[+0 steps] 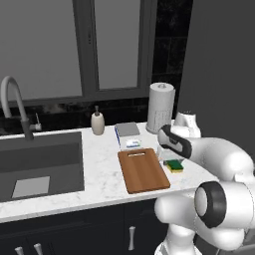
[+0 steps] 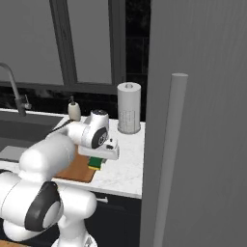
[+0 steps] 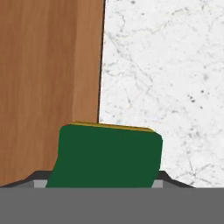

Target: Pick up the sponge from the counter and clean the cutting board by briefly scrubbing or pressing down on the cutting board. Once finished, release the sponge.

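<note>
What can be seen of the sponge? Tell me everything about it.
The sponge is a small rectangular block with rounded corners, a dark green scouring top over a thin yellow base. It is held in the gripper, green side up, lifted above the white marble counter, over the long right edge of the brown cutting board; it is clear of the board. The gripper is right over it, its dark fingers showing at either side of the block.

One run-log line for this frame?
phase: carrying sponge to board | gripper: closed, holding sponge | sponge: lifted, over cutting board's right edge | scrub: not started
</note>
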Robot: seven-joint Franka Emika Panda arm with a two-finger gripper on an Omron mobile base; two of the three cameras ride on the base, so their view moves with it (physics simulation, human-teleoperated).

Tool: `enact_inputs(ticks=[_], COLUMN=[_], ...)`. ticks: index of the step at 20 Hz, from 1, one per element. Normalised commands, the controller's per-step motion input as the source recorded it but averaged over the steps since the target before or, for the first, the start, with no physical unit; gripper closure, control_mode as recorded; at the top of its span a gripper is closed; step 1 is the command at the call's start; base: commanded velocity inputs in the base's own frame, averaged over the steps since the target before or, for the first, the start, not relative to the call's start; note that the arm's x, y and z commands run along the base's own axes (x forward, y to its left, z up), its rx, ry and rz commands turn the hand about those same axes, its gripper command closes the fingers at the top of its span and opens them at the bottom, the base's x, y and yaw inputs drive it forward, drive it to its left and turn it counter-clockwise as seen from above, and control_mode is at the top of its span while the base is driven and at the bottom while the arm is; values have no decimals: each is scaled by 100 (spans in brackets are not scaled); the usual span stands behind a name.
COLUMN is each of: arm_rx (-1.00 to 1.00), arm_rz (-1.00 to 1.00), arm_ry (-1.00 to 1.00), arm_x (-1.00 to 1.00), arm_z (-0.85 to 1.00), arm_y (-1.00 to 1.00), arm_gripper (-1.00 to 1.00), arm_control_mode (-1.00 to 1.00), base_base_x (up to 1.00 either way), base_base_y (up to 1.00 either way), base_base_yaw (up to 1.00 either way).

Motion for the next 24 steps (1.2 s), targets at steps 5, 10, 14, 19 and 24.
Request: enact_inputs(ticks=[5, 10, 14, 19, 24], arm_rx=[0, -5, -7, -5, -2], arm_rz=[-26, -32, -26, -18, -13], arm_ry=[5, 0, 1, 0, 0], arm_x=[0, 0, 0, 0, 0], arm_z=[1, 0, -11, -19, -25], arm_y=[87, 83, 64, 35, 18], arm_gripper=[100, 100, 100, 100, 100], arm_control_mode=[-100, -100, -100, -100, -100], base_base_x=[0, 0, 0, 0, 0], base_base_y=[0, 0, 0, 0, 0], base_base_yaw=[0, 0, 0, 0, 0])
